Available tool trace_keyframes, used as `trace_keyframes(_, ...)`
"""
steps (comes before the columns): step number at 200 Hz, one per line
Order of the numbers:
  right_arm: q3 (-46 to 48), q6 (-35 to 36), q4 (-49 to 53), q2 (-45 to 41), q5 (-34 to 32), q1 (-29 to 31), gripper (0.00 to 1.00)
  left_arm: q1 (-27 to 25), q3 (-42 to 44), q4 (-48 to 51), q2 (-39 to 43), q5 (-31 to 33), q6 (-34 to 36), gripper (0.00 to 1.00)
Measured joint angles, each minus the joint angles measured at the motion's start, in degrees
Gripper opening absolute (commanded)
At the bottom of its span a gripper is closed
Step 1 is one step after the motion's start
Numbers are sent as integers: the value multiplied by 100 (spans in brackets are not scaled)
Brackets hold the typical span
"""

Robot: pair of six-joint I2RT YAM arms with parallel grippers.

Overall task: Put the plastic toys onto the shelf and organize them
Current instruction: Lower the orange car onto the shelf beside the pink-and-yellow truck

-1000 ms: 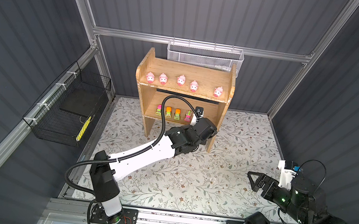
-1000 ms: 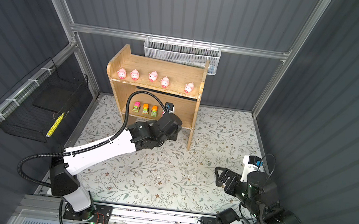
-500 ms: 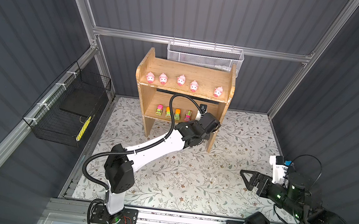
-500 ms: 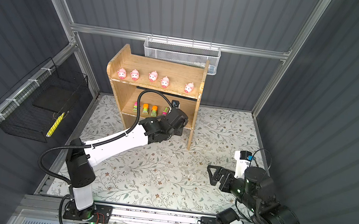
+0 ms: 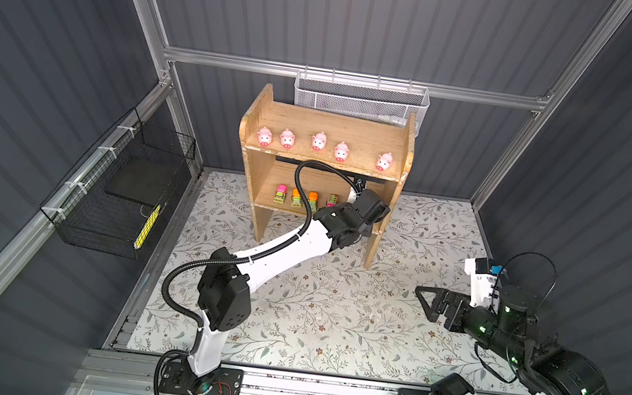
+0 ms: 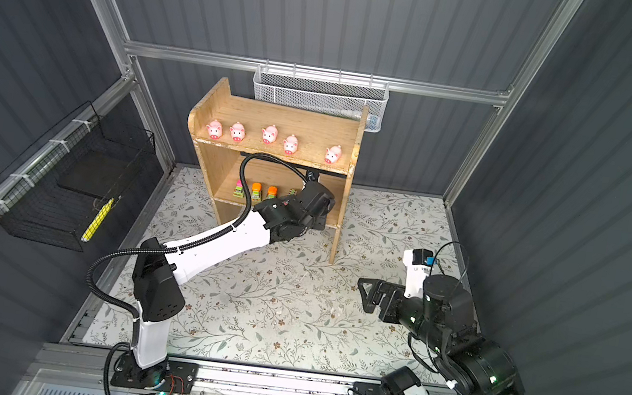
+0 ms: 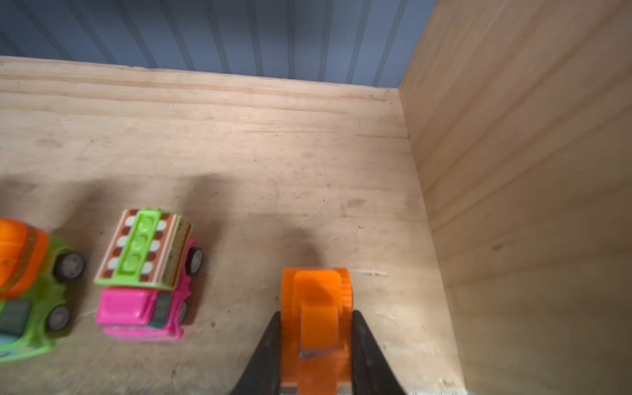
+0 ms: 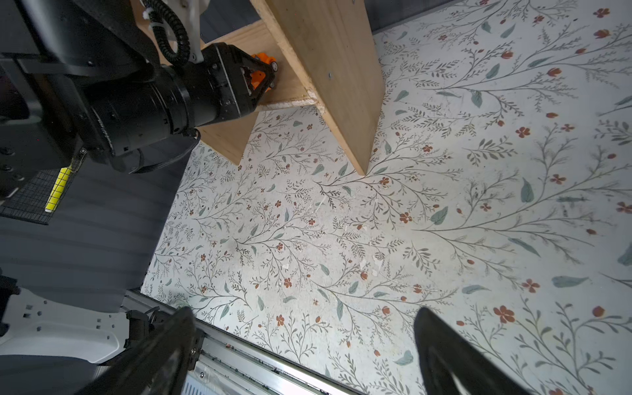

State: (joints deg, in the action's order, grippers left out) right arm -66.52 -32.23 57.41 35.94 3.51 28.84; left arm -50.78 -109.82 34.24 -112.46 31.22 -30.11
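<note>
The light wooden shelf (image 5: 328,124) stands at the back in both top views. Several pink pigs (image 5: 264,136) line its upper tier. Several toy vehicles (image 5: 280,194) sit in a row on the lower tier. My left gripper (image 7: 316,316) reaches into the right end of the lower tier, shut on an orange toy vehicle (image 7: 316,297) just above the board. A pink-and-green vehicle (image 7: 147,273) stands beside it, and the shelf's side panel (image 7: 530,205) is close on the other side. My right gripper (image 5: 423,300) hangs open and empty over the mat at the right.
A white mesh basket (image 5: 361,102) hangs on the back wall behind the shelf. A black wire basket (image 5: 117,196) holding a yellow item (image 5: 146,225) hangs on the left wall. A floral mat (image 5: 331,314) covers the floor, with a metal rail (image 5: 300,385) at its front.
My left arm has stretched further forward, carrying the orange vehicle deeper into the lower tier's right end. My right gripper has drifted slightly left, still open.
</note>
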Motion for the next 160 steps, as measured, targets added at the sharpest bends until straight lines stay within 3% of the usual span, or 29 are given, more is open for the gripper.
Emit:
trace_keyframes(66, -50, 79, 24, 7, -94, -4, 99, 63, -212, -15, -249, -127, 66, 34)
trace_keyframes(97, -81, 81, 57, 7, -127, -4, 99, 85, -212, -15, -249, -131, 129, 52)
trace_keyframes(160, -81, 81, 94, 11, -142, -4, 99, 90, -210, -83, -247, -151, 197, 61)
